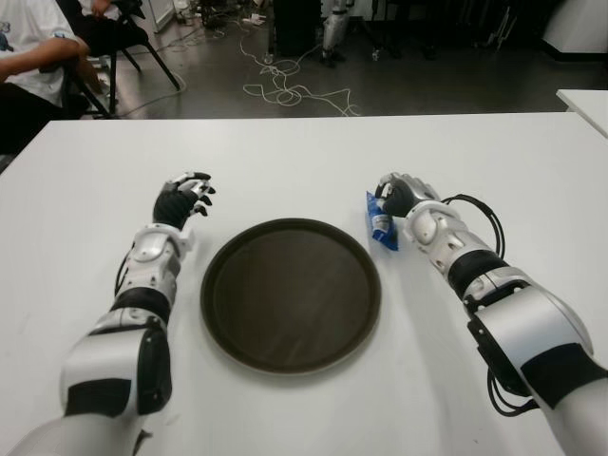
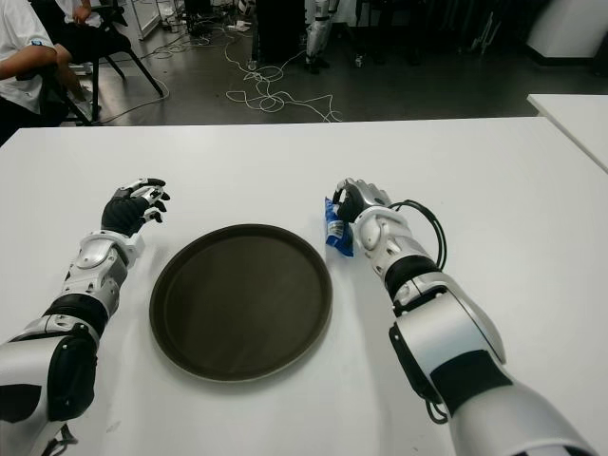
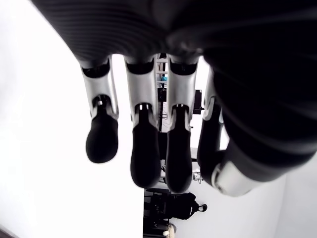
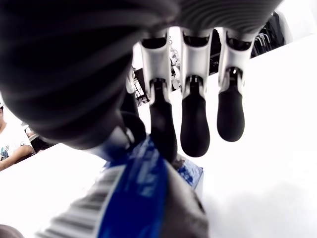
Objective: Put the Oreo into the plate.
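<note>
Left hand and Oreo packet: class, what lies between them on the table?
The round dark plate, empty, lies between the left hand and the blue Oreo packet in the right hand, per both eye views.

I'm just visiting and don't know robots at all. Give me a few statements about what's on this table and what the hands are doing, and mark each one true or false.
1. The blue Oreo packet already lies in the plate. False: it is beside the plate's right edge, at the right hand.
2. The right hand has its thumb and a finger on the Oreo packet. True, as the right wrist view shows.
3. The left hand holds a second packet. False: it is open and holds nothing, left of the plate.
4. The dark round plate sits between the two arms with nothing in it. True.
5. The plate is square and white. False: it is round and dark brown; the table is white.
</note>
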Controlling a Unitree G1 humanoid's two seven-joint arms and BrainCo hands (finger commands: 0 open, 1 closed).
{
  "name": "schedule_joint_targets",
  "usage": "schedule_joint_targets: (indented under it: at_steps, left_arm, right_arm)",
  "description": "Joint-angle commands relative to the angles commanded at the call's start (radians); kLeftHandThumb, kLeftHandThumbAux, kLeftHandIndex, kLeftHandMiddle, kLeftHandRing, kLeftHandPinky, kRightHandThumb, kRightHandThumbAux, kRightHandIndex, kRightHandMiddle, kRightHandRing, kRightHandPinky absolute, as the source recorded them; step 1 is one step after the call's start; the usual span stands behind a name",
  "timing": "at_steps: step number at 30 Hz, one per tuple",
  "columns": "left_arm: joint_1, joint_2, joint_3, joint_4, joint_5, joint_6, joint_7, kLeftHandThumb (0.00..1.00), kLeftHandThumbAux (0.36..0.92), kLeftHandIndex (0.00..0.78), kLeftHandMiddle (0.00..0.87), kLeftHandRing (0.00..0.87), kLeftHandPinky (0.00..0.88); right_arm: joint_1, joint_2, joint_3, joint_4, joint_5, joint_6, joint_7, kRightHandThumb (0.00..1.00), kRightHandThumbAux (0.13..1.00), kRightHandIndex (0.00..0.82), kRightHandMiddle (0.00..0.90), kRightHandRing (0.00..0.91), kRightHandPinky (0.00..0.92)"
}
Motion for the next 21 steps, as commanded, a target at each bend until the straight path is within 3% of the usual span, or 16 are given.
schedule_joint_targets:
  at_steps: [21]
  left_arm:
    - [0.0,0.001,0.0,0.002,0.0,0.002,-0.006,0.695,0.718,0.424,0.568,0.612,0.67]
  right_arm:
    - [-0.007,-0.003,-0.017,-0.002,0.021,0.013,0.03,0.677,0.743,0.419,0.663,0.683,0.666]
